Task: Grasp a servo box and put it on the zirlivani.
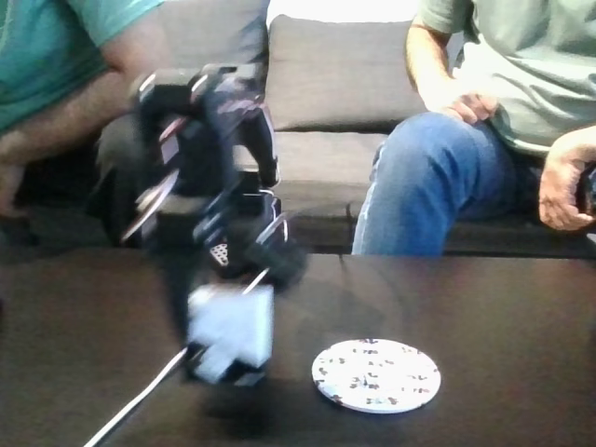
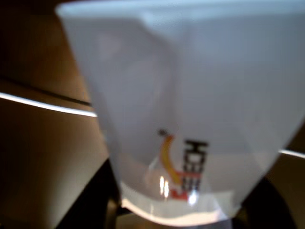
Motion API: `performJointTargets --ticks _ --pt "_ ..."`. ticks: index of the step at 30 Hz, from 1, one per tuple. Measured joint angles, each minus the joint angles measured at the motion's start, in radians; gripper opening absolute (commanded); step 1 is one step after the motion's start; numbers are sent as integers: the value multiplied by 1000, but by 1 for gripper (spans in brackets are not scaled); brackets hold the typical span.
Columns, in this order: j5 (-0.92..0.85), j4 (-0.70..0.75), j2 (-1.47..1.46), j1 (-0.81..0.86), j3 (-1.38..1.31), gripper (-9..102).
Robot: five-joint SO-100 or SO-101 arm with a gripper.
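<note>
Fixed view: dark counter (image 1: 521, 317) in front of a grey sofa (image 1: 340, 84). Two people sit behind it, one at the left edge in a teal shirt (image 1: 47, 47), one at the right in a pale shirt and blue jeans (image 1: 428, 182). The black arm (image 1: 200, 158) is motion-blurred, left of centre. A white cable (image 1: 135, 402) runs across the counter toward the lower left corner.

The servo box (image 1: 231, 331) sits at the low end of the arm, tilted, white face toward the camera, dark part at the bottom. The hand (image 1: 219, 349) is clenched on the box, though blur hides the fingers. Whether the box touches the counter or hangs just above it cannot be told.

The speckled white disc (image 1: 376, 374) lies flat on the counter to the right of the box, near it but apart. Nothing rests on the disc.

Wrist view: the box (image 2: 190, 95) sits very close to the lens, its white face blurred. A small logo (image 2: 183, 167) in yellow, red and black letters shows low on it, unreadable. Brown counter (image 2: 43, 157) lies behind, crossed by a bright line (image 2: 47, 106).
</note>
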Motion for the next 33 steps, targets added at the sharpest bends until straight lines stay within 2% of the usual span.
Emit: performJointTargets --ticks 10,14,22,33 --pt "0 11 209 -61 0 9" --pt "20 12 272 -150 0 9" --pt "71 12 296 -308 69 9" --pt "83 9 296 -394 178 9"
